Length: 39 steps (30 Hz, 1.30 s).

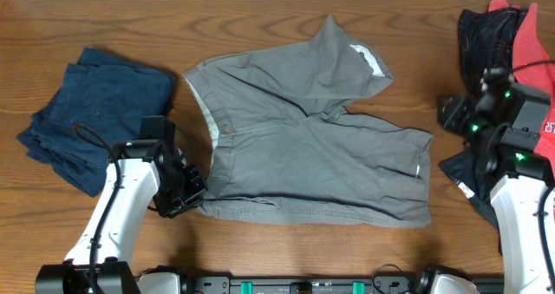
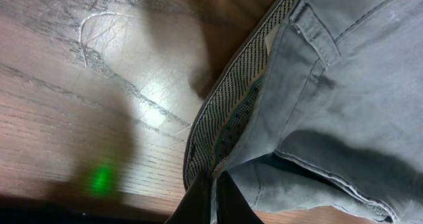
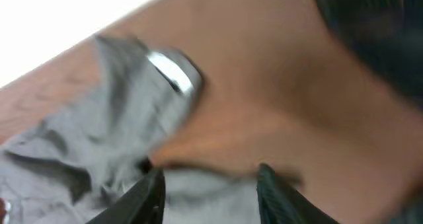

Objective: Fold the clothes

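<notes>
**Shorts mid-fold, one leg turned up**

Shorts (image 1: 321,147) lay mid-worktop (image 1: 260,16), waistband (image 2: 228,112) to the left. The far leg was flipped up toward the back edge and the near leg lay flat. Left gripper (image 2: 213,184) was clamped shut on the near waistband corner, with cloth pinched between its fingers. Right gripper (image 3: 210,184) hovered off the leg ends, jaws parted. It appeared to hold nothing, though its wrist view was blurred.

Judged step: the first fold, bringing the legs together. The next move likely calls for the right gripper to take a hem, then both to carry the cloth over taut.

A white label (image 1: 373,60) showed at the upturned leg's end, with no writing legible. Navy pile (image 1: 95,112) lay left and a red garment (image 1: 529,42) far right.
</notes>
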Tool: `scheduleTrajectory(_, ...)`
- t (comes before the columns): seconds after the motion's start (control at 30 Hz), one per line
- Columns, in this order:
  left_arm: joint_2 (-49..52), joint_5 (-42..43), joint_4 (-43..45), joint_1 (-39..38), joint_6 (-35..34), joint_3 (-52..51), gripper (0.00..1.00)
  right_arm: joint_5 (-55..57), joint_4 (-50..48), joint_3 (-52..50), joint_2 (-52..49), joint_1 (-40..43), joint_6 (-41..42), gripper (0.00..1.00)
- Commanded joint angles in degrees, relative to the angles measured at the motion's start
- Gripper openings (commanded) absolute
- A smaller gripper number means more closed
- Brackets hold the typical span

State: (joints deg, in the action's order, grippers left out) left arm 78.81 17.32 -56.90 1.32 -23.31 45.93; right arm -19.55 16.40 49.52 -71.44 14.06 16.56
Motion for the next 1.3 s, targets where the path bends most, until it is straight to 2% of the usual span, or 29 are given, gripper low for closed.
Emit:
scheduleTrajectory(0.0, -0.3, -1.5, 0.4, 0.3, 0.1, 1.4, 0.06, -3.4, -3.5, 0.5, -4.8, -3.5, -2.3, 0.40)
scheduleTrajectory(0.17, -0.3, -1.5, 0.5, 0.3, 0.1, 1.4, 0.06, -2.7, -7.5, 2.3, -16.2, -8.7, -2.5, 0.47)
scheduleTrajectory(0.37, -0.3, -1.6, 0.7, 0.3, 0.1, 1.4, 0.06, 1.5, -6.6, 12.3, -28.5, -11.6, -2.5, 0.57)
scheduleTrajectory(0.6, -0.3, -1.6, 1.8, 0.3, 0.1, 1.4, 0.06, 4.1, -7.0, 22.0, -39.6, -14.5, -2.4, 0.58)
scheduleTrajectory(0.9, -0.3, -1.6, 2.1, 0.3, 0.1, 1.3, 0.06, 5.9, -6.7, 22.9, -46.7, -14.9, -0.7, 0.56)
scheduleTrajectory(0.93, -0.3, -1.6, 2.1, 0.3, 0.1, 1.3, 0.06, 5.9, -6.6, 22.9, -46.7, -14.9, -0.7, 0.54)
scheduleTrajectory(1.07, -0.3, -1.6, 2.2, 0.3, 0.1, 1.3, 0.06, 5.8, -6.3, 22.9, -46.6, -14.9, -0.7, 0.16)
scheduleTrajectory(1.13, -0.3, -1.6, 2.2, 0.3, 0.1, 1.3, 0.06, 5.8, -5.2, 22.9, -46.6, -14.9, -0.7, 0.02)
scheduleTrajectory(1.27, -0.3, -1.6, 2.2, 0.3, 0.2, 1.3, 0.06, 5.8, -2.2, 22.9, -46.5, -14.9, -0.8, 0.01)
